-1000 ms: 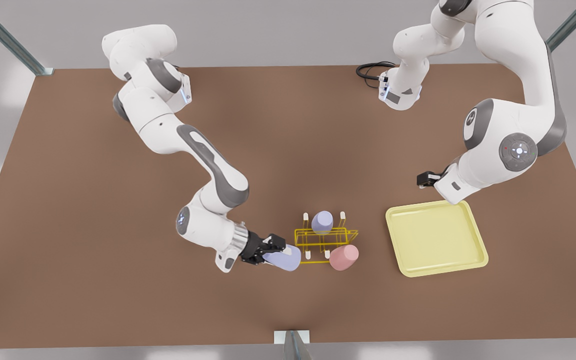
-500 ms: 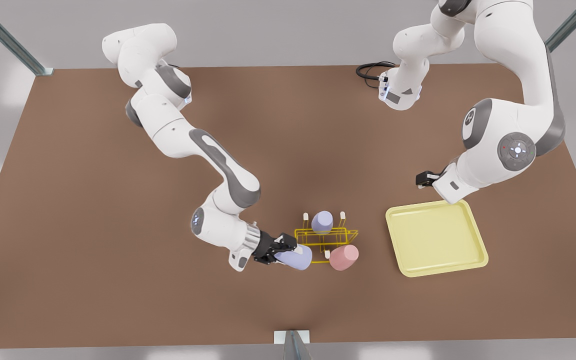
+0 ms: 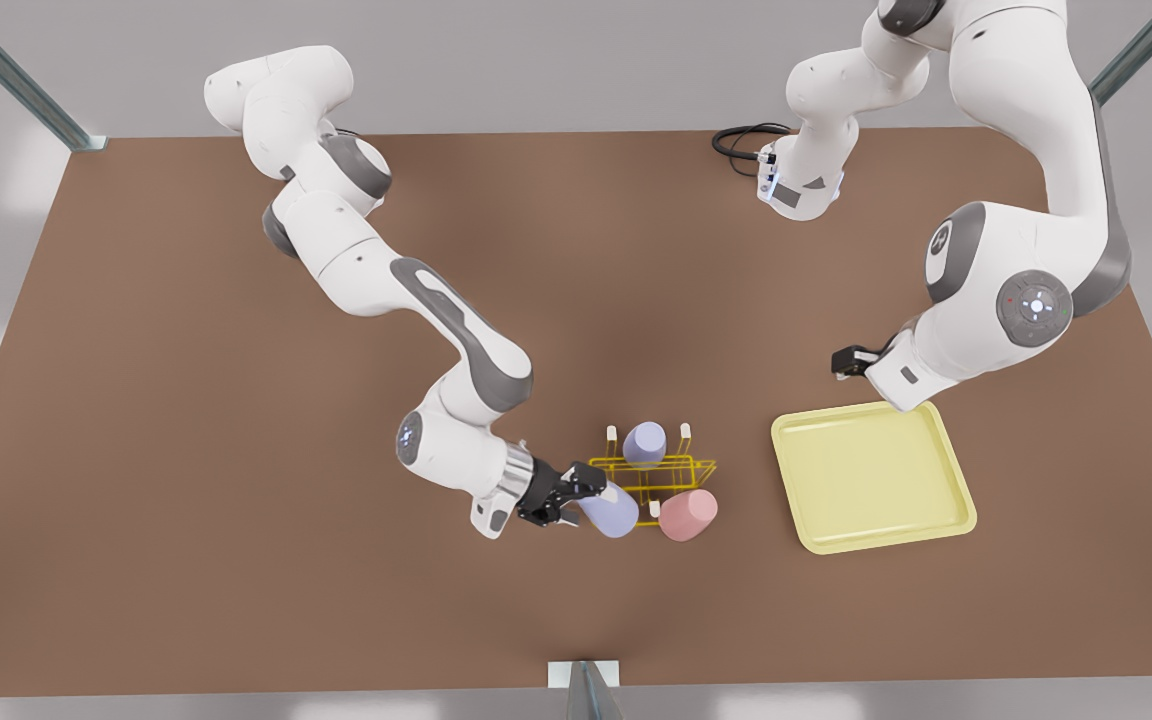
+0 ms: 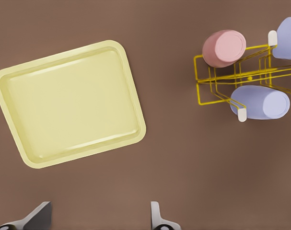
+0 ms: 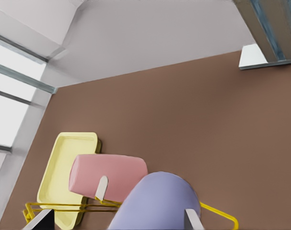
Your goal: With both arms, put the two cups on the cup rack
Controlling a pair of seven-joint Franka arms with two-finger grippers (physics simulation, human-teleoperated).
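Sitting between the right gripper's (image 3: 573, 497) fingers, lavender cup (image 3: 610, 510) touches rack (image 3: 652, 475).

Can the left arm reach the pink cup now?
Probably yes: the open left gripper hovers by the tray, bare table between it and the pink cup; the right gripper holds a lavender cup close beside.

No text, label, brand, number or sign can be read anywhere in these views (the arms carry only small glowing indicator dots on their joints, and those spell nothing).
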